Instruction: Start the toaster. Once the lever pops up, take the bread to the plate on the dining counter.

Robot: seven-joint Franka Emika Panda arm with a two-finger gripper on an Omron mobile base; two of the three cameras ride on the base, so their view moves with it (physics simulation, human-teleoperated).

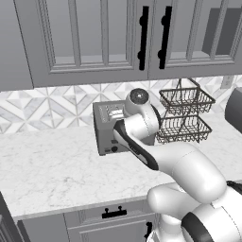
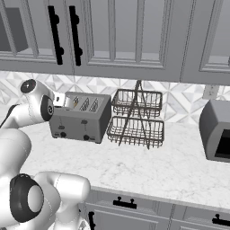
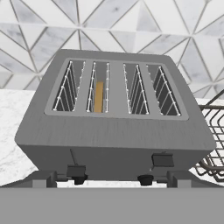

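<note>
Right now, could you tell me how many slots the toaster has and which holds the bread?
4, in a row across the top of the toaster. In the hand view the bread sits in the second slot from the left; the other three look empty.

The toaster (image 3: 114, 131) has a brushed grey metal body with black levers and black knobs on its front, and the bread (image 3: 99, 97) seen edge-on in one slot is golden-orange. The counter (image 1: 56, 170) is white with faint grey marble veining, and the backsplash (image 3: 131, 26) carries a white and grey geometric triangle pattern. The cabinets (image 2: 126, 36) are plain grey with black handles, and the wire basket rack (image 2: 137, 117) is dark brown.
</note>
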